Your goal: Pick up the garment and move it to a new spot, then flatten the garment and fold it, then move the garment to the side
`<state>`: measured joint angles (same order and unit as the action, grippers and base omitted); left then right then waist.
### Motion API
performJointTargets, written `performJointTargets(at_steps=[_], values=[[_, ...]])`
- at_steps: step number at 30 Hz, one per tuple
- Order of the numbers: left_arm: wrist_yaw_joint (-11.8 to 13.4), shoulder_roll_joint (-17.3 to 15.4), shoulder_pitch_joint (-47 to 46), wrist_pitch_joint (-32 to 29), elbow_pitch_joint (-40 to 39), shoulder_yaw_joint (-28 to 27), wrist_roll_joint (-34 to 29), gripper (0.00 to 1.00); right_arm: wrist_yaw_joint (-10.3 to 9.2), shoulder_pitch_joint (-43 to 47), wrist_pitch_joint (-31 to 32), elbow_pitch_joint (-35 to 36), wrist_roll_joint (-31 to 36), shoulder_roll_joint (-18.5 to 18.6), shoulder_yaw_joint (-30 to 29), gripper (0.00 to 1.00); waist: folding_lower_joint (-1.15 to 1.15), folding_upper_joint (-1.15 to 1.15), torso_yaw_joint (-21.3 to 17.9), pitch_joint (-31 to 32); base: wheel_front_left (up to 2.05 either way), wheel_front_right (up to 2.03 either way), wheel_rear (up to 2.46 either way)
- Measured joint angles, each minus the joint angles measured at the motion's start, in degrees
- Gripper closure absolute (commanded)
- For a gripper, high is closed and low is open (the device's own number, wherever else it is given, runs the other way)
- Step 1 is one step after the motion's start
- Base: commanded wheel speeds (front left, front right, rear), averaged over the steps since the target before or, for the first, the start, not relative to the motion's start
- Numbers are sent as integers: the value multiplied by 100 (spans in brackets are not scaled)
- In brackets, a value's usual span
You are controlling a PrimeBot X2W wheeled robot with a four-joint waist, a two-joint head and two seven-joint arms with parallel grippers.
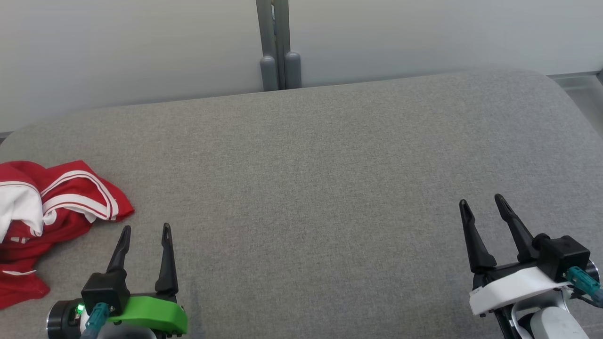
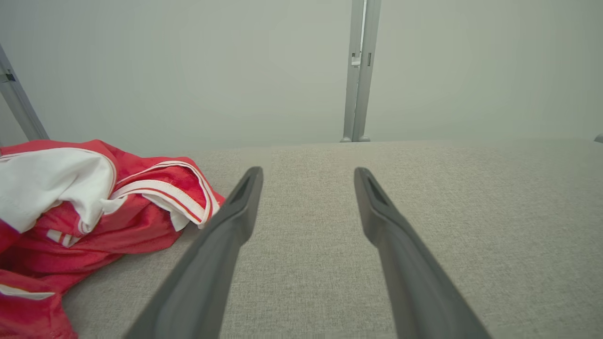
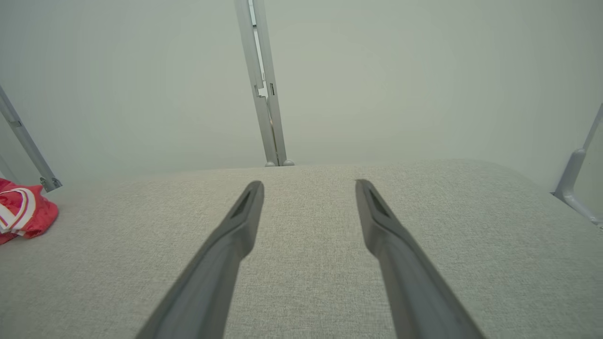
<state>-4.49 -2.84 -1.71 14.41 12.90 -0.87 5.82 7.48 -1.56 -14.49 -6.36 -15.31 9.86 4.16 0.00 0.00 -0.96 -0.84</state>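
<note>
Red garment (image 1: pixel 56 221) crumpled at lower left; left hand (image 1: pixel 146 227) and right hand (image 1: pixel 481 199) both open, empty.
Pinching one loose fold risks lifting it tangled, or snagging the desk (image 1: pixel 306 188) cover.

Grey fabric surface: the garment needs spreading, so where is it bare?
Bare: everything right of the crumpled red-and-white garment, from the left gripper and right gripper back to the pale wall. Crowded: the left edge of the grey fabric surface.

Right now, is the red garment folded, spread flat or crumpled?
Crumpled. The red garment lies in a heap at the grey padded surface's left edge, white inside showing and striped trim curled over.
</note>
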Motion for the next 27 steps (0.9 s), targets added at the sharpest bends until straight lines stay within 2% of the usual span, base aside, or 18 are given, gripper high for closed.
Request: performJointTargets(at_steps=[10, 15, 21, 27], values=[[-1, 0, 13, 73, 215, -20, -175, 0, 0, 41, -53, -38, 194, -12, -11, 0, 0, 0, 27, 45, 0, 0, 0], [43, 0, 14, 73, 310, -41, -123, 0, 0, 83, -56, -20, 192, 30, 56, 0, 0, 0, 163, 55, 0, 0, 0], [101, 2, -3, 73, 407, -20, -58, 0, 1, 105, -56, 4, 190, 64, 302, 0, 0, 0, 612, 49, 0, 0, 0], [124, 2, 2, 73, 510, -108, 11, 0, 1, -15, -57, -113, 127, 94, 634, 0, 0, 0, 1342, 33, 0, 0, 0]])
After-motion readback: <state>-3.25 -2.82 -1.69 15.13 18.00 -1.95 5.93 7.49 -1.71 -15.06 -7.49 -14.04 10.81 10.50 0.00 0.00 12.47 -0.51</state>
